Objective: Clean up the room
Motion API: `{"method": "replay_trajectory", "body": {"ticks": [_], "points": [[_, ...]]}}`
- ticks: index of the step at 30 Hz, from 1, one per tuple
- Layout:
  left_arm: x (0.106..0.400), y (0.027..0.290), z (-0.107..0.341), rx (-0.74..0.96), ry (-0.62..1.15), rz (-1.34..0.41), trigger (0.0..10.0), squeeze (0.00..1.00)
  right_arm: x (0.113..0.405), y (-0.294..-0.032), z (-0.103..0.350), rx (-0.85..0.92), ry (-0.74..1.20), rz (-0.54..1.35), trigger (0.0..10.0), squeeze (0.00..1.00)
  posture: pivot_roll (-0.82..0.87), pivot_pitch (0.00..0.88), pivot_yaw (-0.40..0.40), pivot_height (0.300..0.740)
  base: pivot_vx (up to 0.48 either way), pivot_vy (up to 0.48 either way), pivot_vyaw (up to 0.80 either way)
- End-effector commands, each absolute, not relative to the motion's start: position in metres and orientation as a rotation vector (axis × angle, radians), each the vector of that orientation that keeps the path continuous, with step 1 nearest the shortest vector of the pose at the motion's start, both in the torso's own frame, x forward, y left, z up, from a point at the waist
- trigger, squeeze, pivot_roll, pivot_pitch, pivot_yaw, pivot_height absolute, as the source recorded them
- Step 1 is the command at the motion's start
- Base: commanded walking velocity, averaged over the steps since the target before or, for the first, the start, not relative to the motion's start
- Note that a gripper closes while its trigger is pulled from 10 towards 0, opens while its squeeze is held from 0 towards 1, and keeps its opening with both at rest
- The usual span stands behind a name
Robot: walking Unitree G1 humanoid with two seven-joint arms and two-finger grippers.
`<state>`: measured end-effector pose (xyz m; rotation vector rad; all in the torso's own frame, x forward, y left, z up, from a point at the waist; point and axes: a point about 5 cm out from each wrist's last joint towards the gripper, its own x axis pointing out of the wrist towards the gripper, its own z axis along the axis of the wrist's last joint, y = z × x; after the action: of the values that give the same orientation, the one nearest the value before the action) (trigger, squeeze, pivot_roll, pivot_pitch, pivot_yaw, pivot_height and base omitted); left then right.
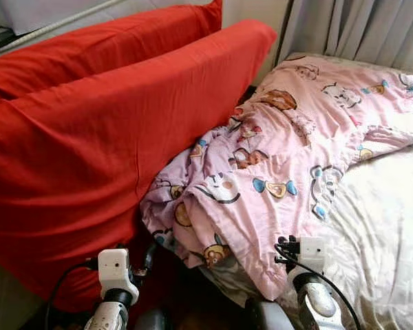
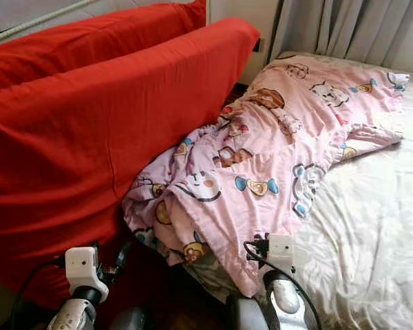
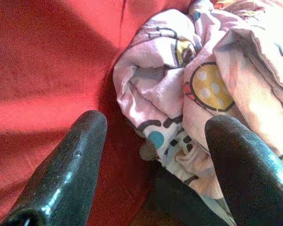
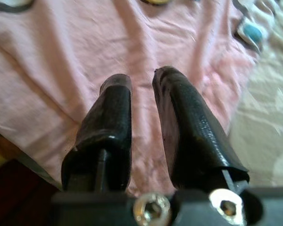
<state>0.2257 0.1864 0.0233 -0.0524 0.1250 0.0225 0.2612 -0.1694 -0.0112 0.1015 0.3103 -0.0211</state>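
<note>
Left gripper (image 3: 151, 141) jaws spread beside red cushion (image 1: 103, 137); right gripper (image 4: 141, 77) jaws nearly pressed together over pink cartoon-print blanket (image 1: 282, 158); pinching no fold near the bed (image 1: 385, 227) edge

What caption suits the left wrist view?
Left gripper, fingers open, faces the crumpled pink blanket beside the red cushion.

We saw a pink cartoon-print blanket (image 1: 275, 172) lying rumpled across the bed (image 1: 385, 234), its near end bunched against a large red cushion (image 1: 89, 158) leaning alongside. Grey curtains (image 1: 358, 27) hung behind. Our left arm (image 1: 113, 289) and right arm (image 1: 310, 275) showed at the bottom edge.
</note>
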Motion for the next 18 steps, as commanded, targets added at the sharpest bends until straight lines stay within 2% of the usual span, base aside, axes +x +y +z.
{"method": "replay_trajectory", "body": {"ticks": [1, 10, 11, 12, 13, 18], "points": [[0.224, 0.187, 0.025, -0.034, 0.133, 0.019, 10.0, 0.00, 0.257, -0.171, -0.015, 0.107, 0.322, -0.035, 10.0, 0.00, -0.05, 0.117, 0.010, 0.588, 0.000, 0.000, 0.00], [0.219, 0.186, 0.029, -0.028, 0.147, 0.015, 10.0, 0.00, 0.256, -0.170, -0.023, 0.216, 0.389, -0.096, 10.0, 0.00, -0.04, 0.155, 0.017, 0.588, 0.000, 0.000, 0.00], [0.218, 0.186, 0.029, -0.027, 0.148, 0.015, 10.0, 0.00, 0.256, -0.170, -0.023, 0.233, 0.393, -0.100, 10.0, 0.43, -0.04, 0.159, 0.018, 0.588, 0.000, 0.000, 0.00], [0.217, 0.186, 0.029, -0.027, 0.152, 0.015, 10.0, 0.00, 0.255, -0.169, -0.024, 0.252, 0.407, -0.112, 10.0, 0.43, -0.03, 0.164, 0.019, 0.588, 0.000, 0.000, 0.00], [0.216, 0.186, 0.028, -0.026, 0.155, 0.015, 10.0, 0.00, 0.255, -0.170, -0.027, 0.253, 0.431, -0.126, 10.0, 1.00, -0.03, 0.170, 0.021, 0.588, 0.000, 0.000, 0.00], [0.212, 0.188, 0.027, -0.023, 0.175, 0.015, 10.0, 0.00, 0.257, -0.172, -0.031, 0.335, 0.491, -0.187, 10.0, 1.00, -0.02, 0.188, 0.027, 0.588, 0.000, 0.000, 0.00]]}}
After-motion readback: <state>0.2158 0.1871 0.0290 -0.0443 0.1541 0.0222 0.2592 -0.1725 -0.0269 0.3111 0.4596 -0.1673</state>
